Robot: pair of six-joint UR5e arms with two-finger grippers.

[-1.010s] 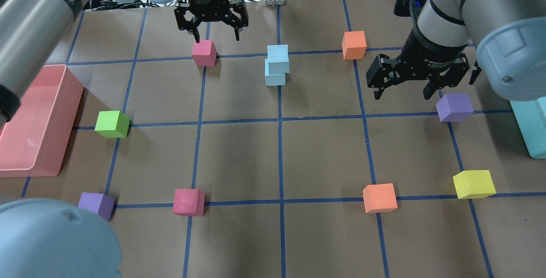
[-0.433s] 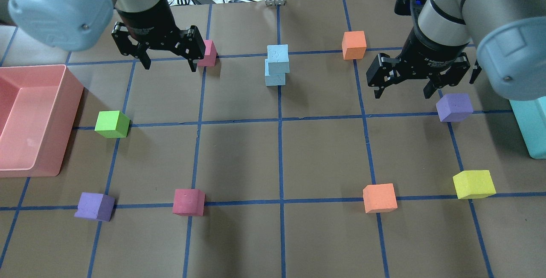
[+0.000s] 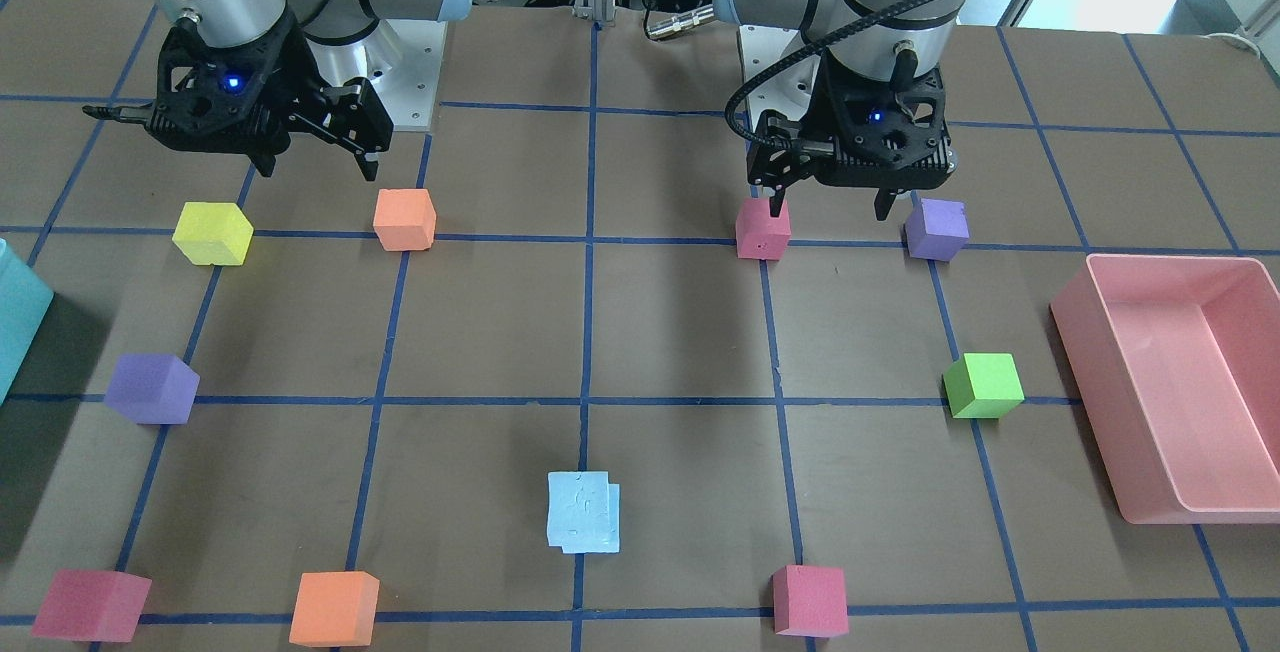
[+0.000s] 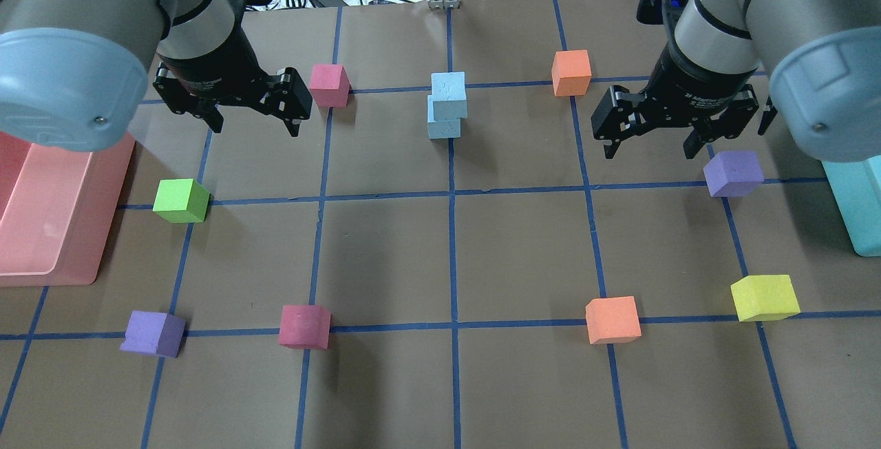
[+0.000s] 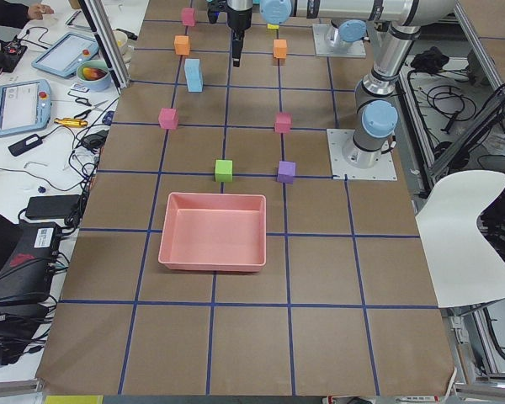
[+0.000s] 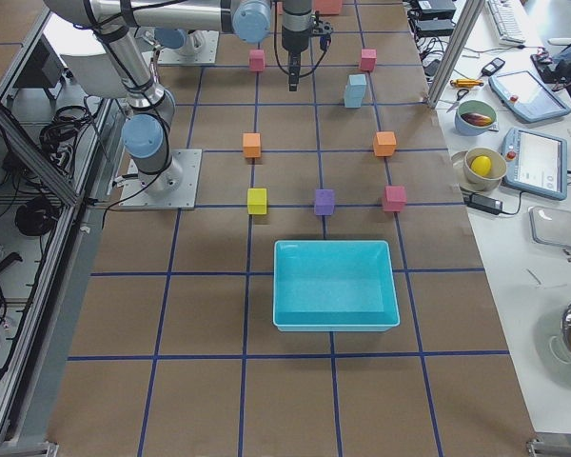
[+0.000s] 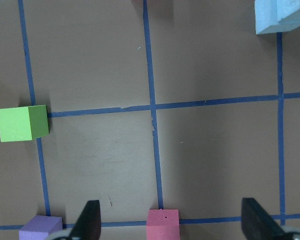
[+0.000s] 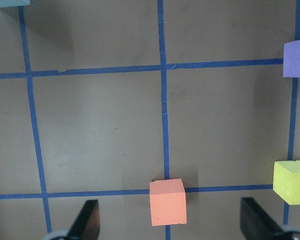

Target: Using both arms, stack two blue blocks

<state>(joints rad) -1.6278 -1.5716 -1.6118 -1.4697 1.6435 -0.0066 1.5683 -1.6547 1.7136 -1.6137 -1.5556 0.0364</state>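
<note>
The two pale blue blocks stand stacked at the far middle of the table, the upper one [image 4: 448,87] slightly offset on the lower one [image 4: 444,127]. The stack also shows in the front view [image 3: 580,510] and at the top right corner of the left wrist view [image 7: 282,15]. My left gripper [image 4: 256,125] is open and empty, left of the stack and near a pink cube [image 4: 329,84]. My right gripper [image 4: 648,153] is open and empty, right of the stack, between an orange cube [image 4: 571,71] and a purple cube [image 4: 733,172].
A pink bin [image 4: 69,228] sits at the left edge and a teal bin [image 4: 857,208] at the right edge. Green [image 4: 180,200], yellow [image 4: 764,296], orange [image 4: 612,319], pink [image 4: 304,326] and purple [image 4: 153,332] cubes stand on the grid lines.
My left arm has swung from the far middle to the left and nearer, away from the pink cube. The right arm and the blue stack have not moved.
</note>
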